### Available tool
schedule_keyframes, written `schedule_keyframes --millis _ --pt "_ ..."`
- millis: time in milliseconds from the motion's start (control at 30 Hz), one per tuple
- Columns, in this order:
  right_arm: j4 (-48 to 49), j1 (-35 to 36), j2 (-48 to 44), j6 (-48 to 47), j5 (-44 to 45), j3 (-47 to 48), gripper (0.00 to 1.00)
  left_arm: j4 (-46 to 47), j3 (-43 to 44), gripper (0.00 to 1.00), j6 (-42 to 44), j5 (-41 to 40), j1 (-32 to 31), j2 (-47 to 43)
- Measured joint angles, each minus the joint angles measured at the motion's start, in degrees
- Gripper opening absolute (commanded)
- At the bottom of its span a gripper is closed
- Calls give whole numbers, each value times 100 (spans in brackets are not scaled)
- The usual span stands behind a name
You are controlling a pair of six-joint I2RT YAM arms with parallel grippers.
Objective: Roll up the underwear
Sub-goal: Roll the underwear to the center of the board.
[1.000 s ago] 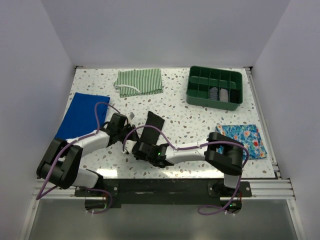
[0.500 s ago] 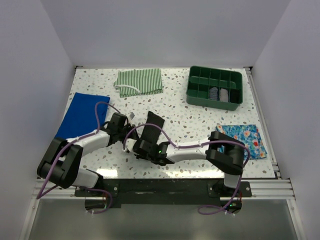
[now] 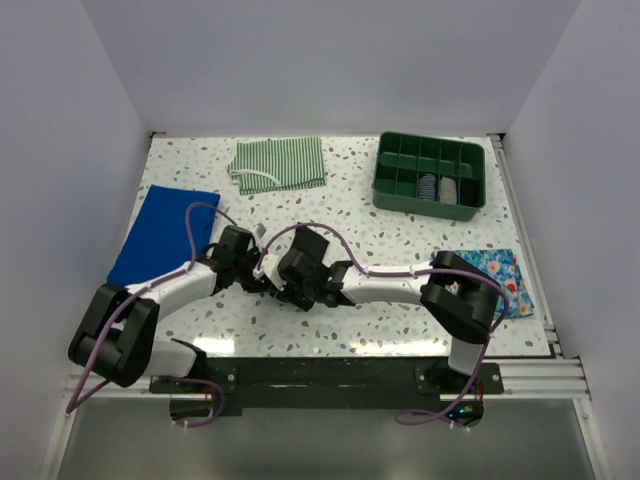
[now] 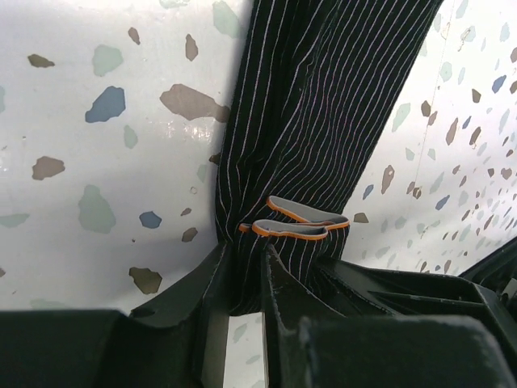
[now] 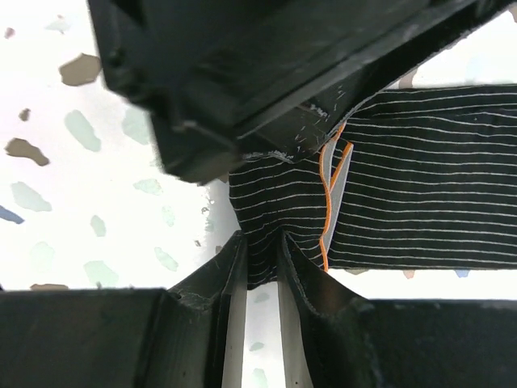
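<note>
My left claw (image 4: 246, 271) pinches the black, white-pinstriped fabric underwear (image 4: 323, 105), a long strip lying on the speckled white bench (image 4: 97, 162). My right claw (image 5: 260, 255) pinches another edge. I judge the rolling barely begun, with nearly the full length left.

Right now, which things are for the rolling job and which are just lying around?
For the job: the underwear, black with thin stripes, pinched in both arms' jaws.

Just lying about: the green striped cloth, the blue cloth, the flowery cloth, the green tray with two little rolls inside.
</note>
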Motion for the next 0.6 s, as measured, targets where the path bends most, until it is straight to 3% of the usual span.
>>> schedule_keyframes --millis 100,133,200,233,367,600 --pt "35 -87 0 72 -264 4 0 -122 0 28 -2 -90 0 -142" --pt "44 -111 0 94 -341 4 0 -155 0 37 -4 -118 0 -192" --pt "52 -157 0 136 -470 4 0 -219 -2 41 0 -216 7 -330" --pt "52 -195 0 157 -562 4 0 -254 -4 48 -15 -308 15 -435" --pt "52 -363 -4 262 -907 4 0 -304 -4 54 -17 -573 103 -817" --pt "35 -682 -11 542 -1661 -9 0 -446 -7 55 -20 -975 122 -1473"
